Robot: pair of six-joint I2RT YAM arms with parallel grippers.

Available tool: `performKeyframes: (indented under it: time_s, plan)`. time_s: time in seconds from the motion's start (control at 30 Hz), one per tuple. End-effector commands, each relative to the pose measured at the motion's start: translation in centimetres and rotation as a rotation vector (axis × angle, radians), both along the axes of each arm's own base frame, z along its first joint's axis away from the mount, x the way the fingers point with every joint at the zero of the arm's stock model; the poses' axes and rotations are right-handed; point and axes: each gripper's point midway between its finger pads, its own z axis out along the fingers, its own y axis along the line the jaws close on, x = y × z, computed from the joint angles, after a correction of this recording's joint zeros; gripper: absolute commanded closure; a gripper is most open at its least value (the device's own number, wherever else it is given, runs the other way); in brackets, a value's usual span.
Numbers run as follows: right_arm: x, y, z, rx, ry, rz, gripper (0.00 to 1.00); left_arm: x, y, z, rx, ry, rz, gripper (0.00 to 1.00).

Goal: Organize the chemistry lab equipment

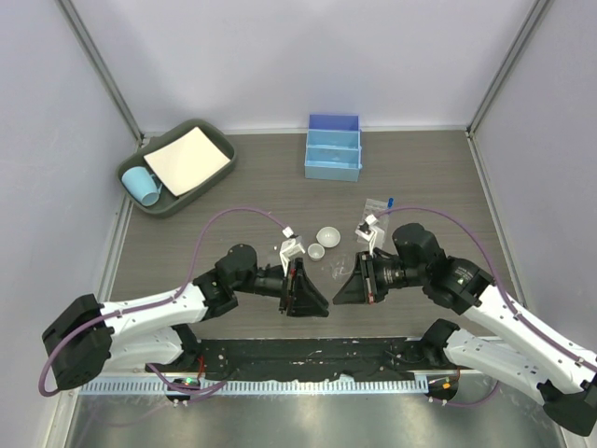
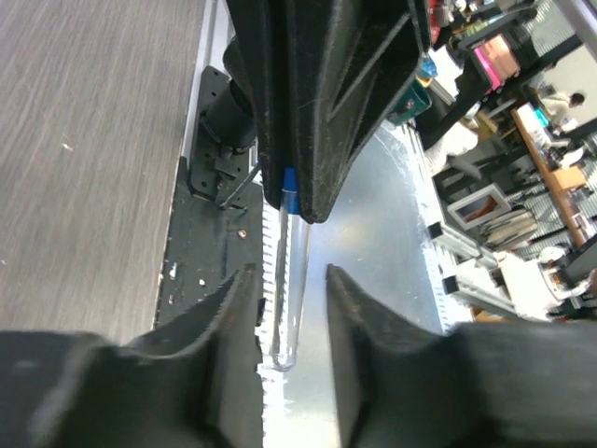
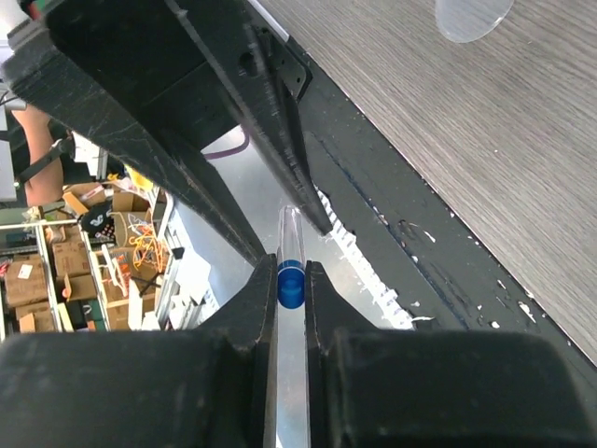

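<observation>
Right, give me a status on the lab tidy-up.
Done: nothing visibly; the blue divided box looks empty. In hand: the right gripper clamps a tube by its blue cap, its clear end between the fingers of the open left gripper. Left: two round dishes and other small clear pieces lie loose on the table.

Grey woodgrain table (image 1: 448, 177), blue-capped clear tube (image 3: 290, 285)

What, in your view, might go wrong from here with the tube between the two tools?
The right tool pinches the blue-capped tube only at its cap, so it may tilt or slip. The left tool is open around it; if the right lets go before it closes, the tube would likely drop.
</observation>
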Motion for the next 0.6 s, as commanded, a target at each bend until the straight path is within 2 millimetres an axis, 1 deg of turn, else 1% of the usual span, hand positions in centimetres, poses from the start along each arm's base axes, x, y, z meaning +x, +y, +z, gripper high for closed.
performKeyframes:
  time_s: [0.0,0.03,0.07,0.1,0.13,0.17,0.2,0.23,0.27,0.3,0.33,0.37,0.4,0.43,0.47,0.5,0.53,0.57]
  plan:
    - [2.0,0.2,1.9,-0.008,-0.101,-0.059,0.99,0.9,-0.5,0.8,-0.013,-0.012,0.031,0.50]
    - [2.2,0.0,1.4,-0.036,-0.092,-0.067,0.99,1.1,-0.5,0.7,-0.008,-0.012,0.037,0.34]
    - [2.4,0.1,1.1,-0.052,-0.089,-0.074,0.99,1.2,-0.6,0.8,-0.005,-0.012,0.046,0.24]
    - [2.9,0.0,1.0,-0.065,-0.103,-0.091,0.99,1.7,-0.6,0.3,0.019,-0.002,0.077,0.15]
    - [3.1,-0.1,0.8,-0.082,-0.101,-0.096,0.99,1.8,-0.5,0.4,0.026,-0.002,0.084,0.01]
    - [3.3,-0.1,0.8,-0.090,-0.106,-0.101,0.99,2.1,-0.6,1.1,0.022,-0.009,0.091,0.00]
    - [3.7,0.0,0.9,-0.105,-0.119,-0.106,0.99,2.2,-0.4,0.4,0.069,0.010,0.108,0.00]
    - [4.2,-0.4,0.7,-0.139,-0.129,-0.130,0.99,3.0,-0.3,0.3,0.098,-0.006,0.155,0.00]
    - [4.8,-0.5,0.6,-0.164,-0.141,-0.144,0.99,3.7,-0.3,1.9,0.089,-0.034,0.188,0.00]
    - [5.5,-0.5,1.2,-0.183,-0.168,-0.155,0.99,4.0,0.4,0.8,0.169,-0.006,0.226,0.00]
    - [6.3,-1.1,0.8,-0.236,-0.179,-0.189,0.99,5.9,0.5,2.0,0.184,-0.041,0.329,0.00]
    - [6.8,-1.3,0.9,-0.259,-0.194,-0.203,0.99,6.5,1.1,2.4,0.203,-0.050,0.379,0.00]
    - [7.6,-1.3,1.2,-0.283,-0.206,-0.217,0.99,7.0,2.1,1.5,0.272,-0.035,0.431,0.00]
    - [8.3,-1.9,1.0,-0.325,-0.225,-0.243,0.99,8.8,2.8,2.3,0.283,-0.054,0.543,0.00]
    - [8.8,-2.1,1.1,-0.341,-0.233,-0.254,0.99,9.3,3.5,2.7,0.298,-0.060,0.590,0.00]
    - [9.4,-2.2,1.6,-0.352,-0.243,-0.272,0.99,9.7,4.5,1.9,0.356,-0.052,0.635,0.00]
    - [10.3,-2.6,1.4,-0.383,-0.250,-0.287,0.99,10.2,5.0,2.4,0.367,-0.057,0.672,0.00]
    - [11.5,-3.1,2.0,-0.406,-0.276,-0.330,0.99,11.2,6.0,2.1,0.398,-0.067,0.746,0.00]
